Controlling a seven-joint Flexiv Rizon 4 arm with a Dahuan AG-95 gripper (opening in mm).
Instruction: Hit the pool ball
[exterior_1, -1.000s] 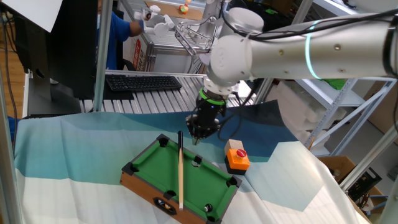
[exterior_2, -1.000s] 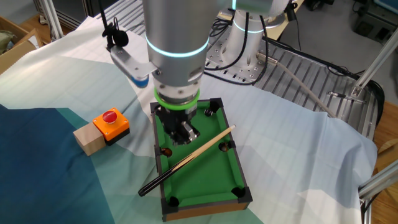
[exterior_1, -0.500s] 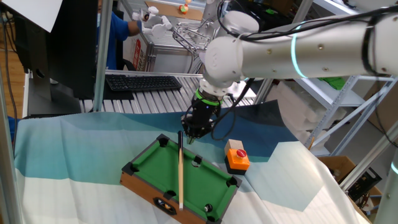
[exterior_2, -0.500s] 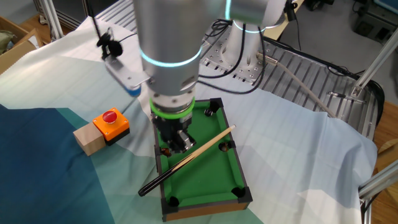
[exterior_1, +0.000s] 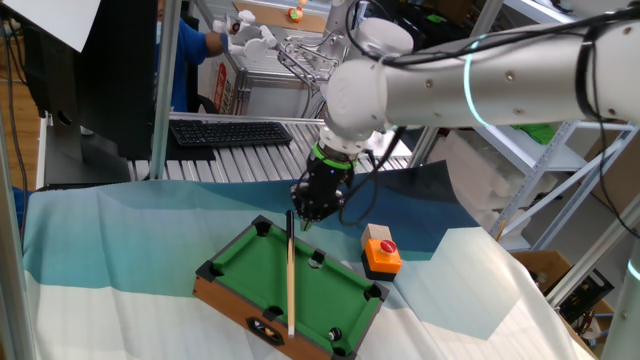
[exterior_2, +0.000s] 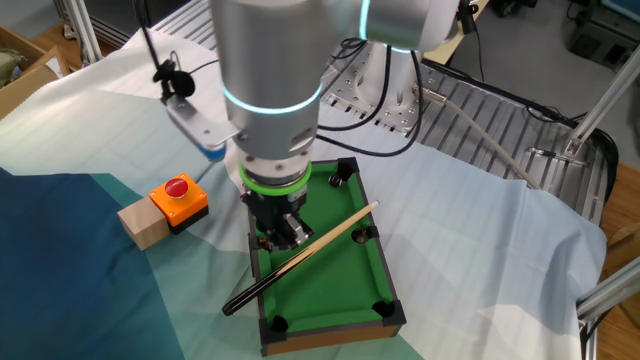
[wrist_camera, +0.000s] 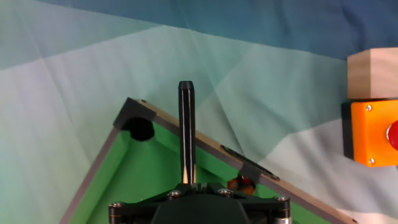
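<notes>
A small green pool table (exterior_1: 250, 270) with a wooden rim lies on the cloth; it also shows in the other fixed view (exterior_2: 330, 270). A long thin cue stick (exterior_1: 291, 280) lies across it, its dark butt reaching past the far rim (wrist_camera: 185, 106). The pool ball (wrist_camera: 240, 184), tiny and dark reddish, sits by a side pocket, to the right of the cue; it is also just visible in the other fixed view (exterior_2: 264, 243). My gripper (exterior_1: 308, 218) hangs just above the cue's middle (exterior_2: 282, 233). In the hand view only its dark body shows, and the fingers are hidden.
An orange button box (exterior_1: 381, 252) with a red button stands beside the table next to a wooden block (exterior_2: 143, 222); it also shows at the right of the hand view (wrist_camera: 373, 134). Black pocket holes sit at the table's corners (wrist_camera: 140, 129). A keyboard (exterior_1: 230, 132) lies behind.
My gripper has moved slightly sideways and down, over the cue stick. The cue and the ball have not moved.
</notes>
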